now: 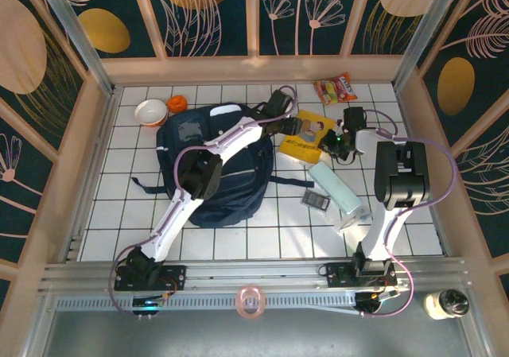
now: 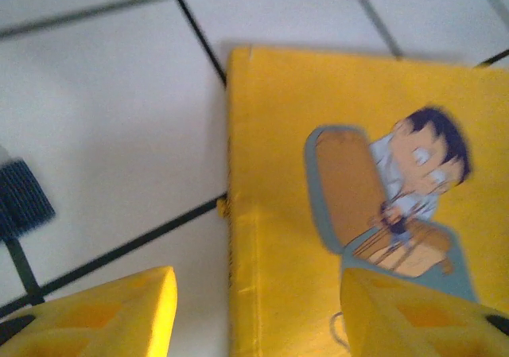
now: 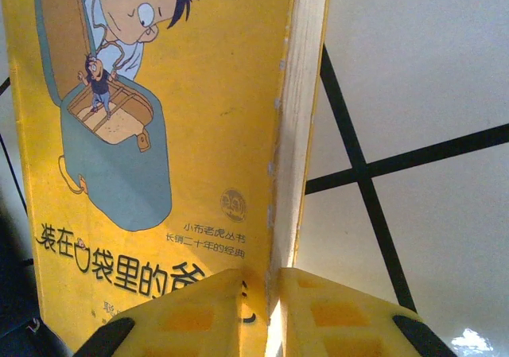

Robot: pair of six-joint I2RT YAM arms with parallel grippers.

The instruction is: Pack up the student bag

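The student bag [image 1: 215, 174], a big navy backpack, lies flat on the tiled table left of centre. Just to its right is a yellow picture book [image 1: 301, 144] with a cartoon boy on the cover [image 2: 342, 134]. My left gripper [image 1: 285, 112] reaches over the bag to the book's left end. It is open [image 2: 254, 317] and straddles the book's edge, one finger over bare tile and the other over the cover. My right gripper [image 1: 334, 144] is shut on the book's opposite edge [image 3: 266, 309], pinching cover and pages [image 3: 175, 95].
A white bowl [image 1: 150, 112] and an orange object [image 1: 178, 102] sit behind the bag. A snack packet [image 1: 336, 88] lies at the back right. A teal case [image 1: 338, 188] and a small dark item [image 1: 316, 199] lie near the right arm. Wooden walls enclose the table.
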